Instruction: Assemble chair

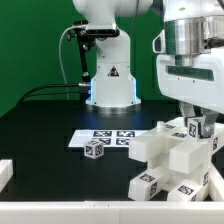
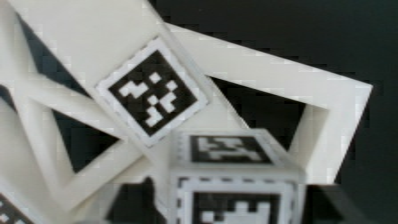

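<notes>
The chair [image 1: 172, 163] is a chunky white structure of tagged slabs and bars at the exterior view's right, near the front. On top of it sits a small tagged white block [image 1: 200, 127]. My gripper [image 1: 201, 129] hangs straight over the block, with one grey finger on each side of it. In the wrist view the block [image 2: 233, 178] fills the space between the jaws of the gripper [image 2: 233, 214]. Past it lies a white frame part with a diamond-set tag [image 2: 157, 92]. Whether the fingers press on the block cannot be made out.
The marker board [image 1: 80, 139] lies flat on the black table, ahead of the robot base [image 1: 110, 85]. A loose small tagged cube [image 1: 95, 150] stands at its front edge. Another white piece [image 1: 5, 173] shows at the exterior view's left edge. A green wall stands behind.
</notes>
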`<action>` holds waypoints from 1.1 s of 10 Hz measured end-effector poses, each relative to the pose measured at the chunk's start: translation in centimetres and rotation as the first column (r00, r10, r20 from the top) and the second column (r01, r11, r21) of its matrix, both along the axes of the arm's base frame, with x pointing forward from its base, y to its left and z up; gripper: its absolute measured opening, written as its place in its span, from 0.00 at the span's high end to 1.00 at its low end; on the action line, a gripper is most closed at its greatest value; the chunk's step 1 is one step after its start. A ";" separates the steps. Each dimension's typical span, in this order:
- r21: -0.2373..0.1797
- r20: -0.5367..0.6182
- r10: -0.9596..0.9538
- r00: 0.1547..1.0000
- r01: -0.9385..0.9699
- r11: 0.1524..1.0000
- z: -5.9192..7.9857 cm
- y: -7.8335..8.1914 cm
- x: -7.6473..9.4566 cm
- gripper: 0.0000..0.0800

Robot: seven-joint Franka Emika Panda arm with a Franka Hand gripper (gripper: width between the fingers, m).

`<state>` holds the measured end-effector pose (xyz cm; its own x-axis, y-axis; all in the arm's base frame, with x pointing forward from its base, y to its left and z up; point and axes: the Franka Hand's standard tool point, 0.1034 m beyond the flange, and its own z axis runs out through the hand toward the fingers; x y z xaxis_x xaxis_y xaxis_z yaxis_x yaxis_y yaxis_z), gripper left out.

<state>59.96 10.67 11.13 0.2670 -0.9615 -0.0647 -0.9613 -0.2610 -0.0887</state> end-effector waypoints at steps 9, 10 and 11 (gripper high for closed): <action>-0.087 0.030 0.768 0.640 -0.763 0.640 0.0 1.1 -0.2 0.19; -0.117 0.008 0.872 0.490 -0.866 0.487 0.1 1.0 -0.1 0.19; -0.132 -0.016 0.948 0.318 -0.940 0.314 0.3 0.7 0.3 0.19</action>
